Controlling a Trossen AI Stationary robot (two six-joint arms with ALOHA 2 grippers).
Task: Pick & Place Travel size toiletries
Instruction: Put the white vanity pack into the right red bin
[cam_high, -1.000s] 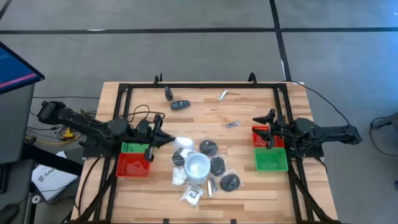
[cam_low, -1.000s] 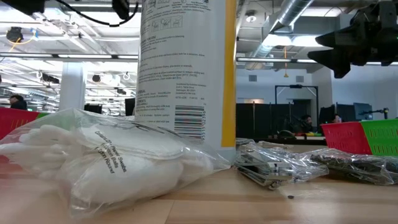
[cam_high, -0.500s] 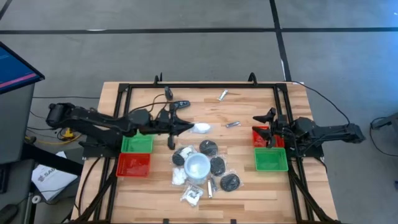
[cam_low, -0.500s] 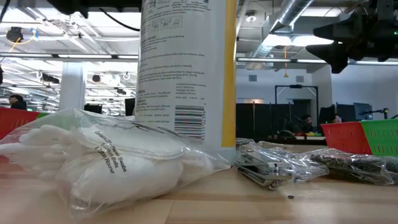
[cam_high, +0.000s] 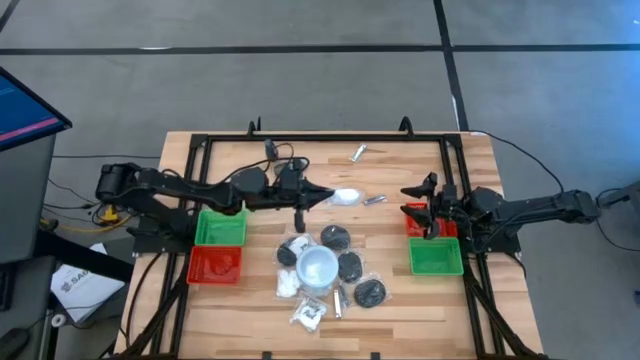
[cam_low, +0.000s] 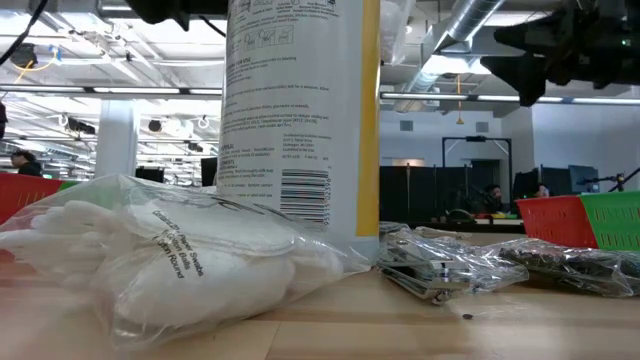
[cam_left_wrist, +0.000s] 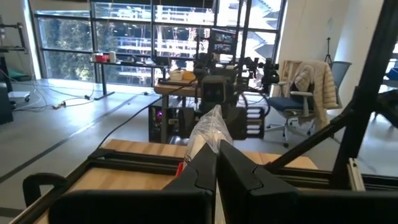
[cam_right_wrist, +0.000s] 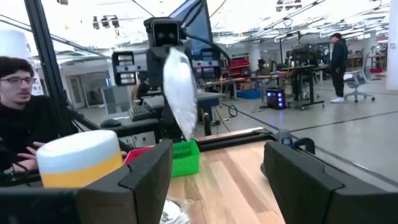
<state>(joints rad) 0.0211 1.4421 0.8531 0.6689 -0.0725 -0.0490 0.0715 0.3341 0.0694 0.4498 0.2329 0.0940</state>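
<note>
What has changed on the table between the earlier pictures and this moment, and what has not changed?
The left gripper, shut on a white wrapped piece, has carried it from beside the green tray across the table toward the right arm. The piece hangs clear of the table. The right gripper stays open above the red tray on its side, its arm slightly shifted. The white-and-yellow canister and the loose toiletries around it did not move.

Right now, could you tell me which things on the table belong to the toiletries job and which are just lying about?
Part of the job:
- white packet held in the shut left gripper
- black discs
- silvery sticks
- right gripper, open, waiting

Lying about:
- white-and-yellow canister
- red and green trays
</note>
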